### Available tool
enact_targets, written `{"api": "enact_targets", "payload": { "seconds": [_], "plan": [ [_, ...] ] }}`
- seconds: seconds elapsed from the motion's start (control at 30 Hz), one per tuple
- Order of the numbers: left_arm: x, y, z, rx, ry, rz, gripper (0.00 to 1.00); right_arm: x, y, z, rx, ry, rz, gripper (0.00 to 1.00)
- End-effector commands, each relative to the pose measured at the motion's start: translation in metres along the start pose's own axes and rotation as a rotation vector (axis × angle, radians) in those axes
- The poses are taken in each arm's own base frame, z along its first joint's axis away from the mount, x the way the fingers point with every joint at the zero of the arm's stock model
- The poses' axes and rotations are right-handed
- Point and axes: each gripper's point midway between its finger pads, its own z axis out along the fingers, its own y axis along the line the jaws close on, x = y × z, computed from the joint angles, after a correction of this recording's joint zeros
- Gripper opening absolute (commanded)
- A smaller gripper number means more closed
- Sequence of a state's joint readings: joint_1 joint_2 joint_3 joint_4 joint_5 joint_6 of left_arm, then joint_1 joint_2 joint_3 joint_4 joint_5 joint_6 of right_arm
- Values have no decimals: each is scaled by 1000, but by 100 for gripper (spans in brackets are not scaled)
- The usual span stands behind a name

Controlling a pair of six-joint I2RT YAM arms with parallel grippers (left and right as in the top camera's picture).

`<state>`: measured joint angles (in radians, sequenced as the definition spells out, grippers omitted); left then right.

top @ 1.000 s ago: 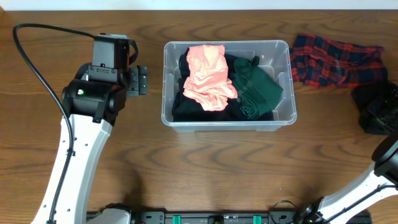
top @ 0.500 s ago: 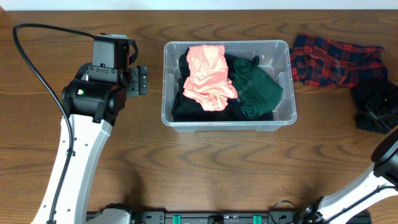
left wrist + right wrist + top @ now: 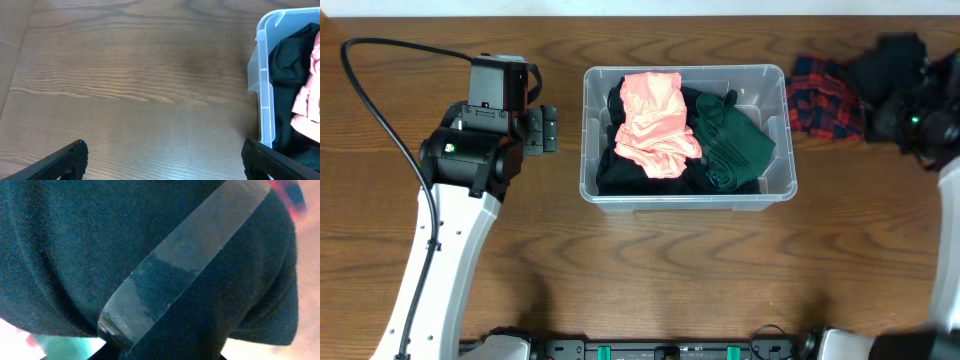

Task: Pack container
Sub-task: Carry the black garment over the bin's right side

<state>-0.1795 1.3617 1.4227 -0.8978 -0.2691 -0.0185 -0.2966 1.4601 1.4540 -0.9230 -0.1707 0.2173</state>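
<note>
I see the container (image 3: 690, 197) in the middle of the bench (image 3: 650, 280), holding a pink garment (image 3: 655, 120), a green garment (image 3: 730, 140) and a black garment (image 3: 620, 175). Just left of it, my left fingers (image 3: 70, 157) hover spread wide. Far right, my right fingers (image 3: 165, 280) pinch a dark garment (image 3: 885, 65) over the plaid cloth (image 3: 820, 100).

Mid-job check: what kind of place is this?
Likely a robot lab bench: a wooden table, left arm and right arm based at its edge, a clear container of clothes.
</note>
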Motion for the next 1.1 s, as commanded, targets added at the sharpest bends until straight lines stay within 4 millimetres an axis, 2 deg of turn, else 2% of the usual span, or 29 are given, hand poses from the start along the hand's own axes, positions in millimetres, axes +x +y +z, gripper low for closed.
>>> {"api": "enact_targets", "payload": {
  "seconds": [0.0,0.07,0.17,0.23,0.3,0.5,0.73,1.07],
  "plan": [
    [-5,5,-4,-14,-14,2,98,-2,56,-33,-118,-91,-146,15],
    [-5,5,-4,-14,-14,2,98,4,87,-43,-178,-114,-243,14],
    [-5,5,-4,-14,-14,2,98,21,126,-47,-251,-114,-402,15],
    [-5,5,-4,-14,-14,2,98,33,147,-43,-276,-101,-510,15],
    [-5,5,-4,-14,-14,2,98,43,159,-33,-258,-87,-606,16],
    [-5,5,-4,-14,-14,2,98,60,161,12,-92,-25,-824,16],
    [-5,5,-4,-14,-14,2,98,70,170,67,-95,35,-929,16],
    [-5,5,-4,-14,-14,2,98,104,170,121,-144,175,-1037,17]
  ]
}}
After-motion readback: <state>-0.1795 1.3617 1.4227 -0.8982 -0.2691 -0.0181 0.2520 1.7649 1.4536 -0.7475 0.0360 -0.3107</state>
